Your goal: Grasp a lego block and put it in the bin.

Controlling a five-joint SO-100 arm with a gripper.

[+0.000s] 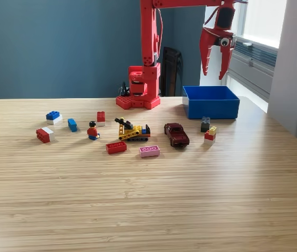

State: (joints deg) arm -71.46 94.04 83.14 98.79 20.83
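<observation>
The blue bin (211, 107) stands at the back right of the wooden table in the exterior view. My red gripper (214, 74) hangs well above it, open, with nothing between its fingers. Lego blocks lie scattered on the table: a pink one (149, 151), a red flat one (116, 147), a blue one (72, 124), a blue-and-white one (53, 116), a red-and-white one (45, 135), a red one on white (101, 117), a dark one (205, 124) and a yellow-and-red one (210, 135). From this angle I see no block inside the bin.
A minifigure (92, 131), a yellow toy vehicle (132, 130) and a dark red toy car (176, 134) stand among the blocks. The arm's red base (139, 89) sits behind them, left of the bin. A window sill and wall lie to the right.
</observation>
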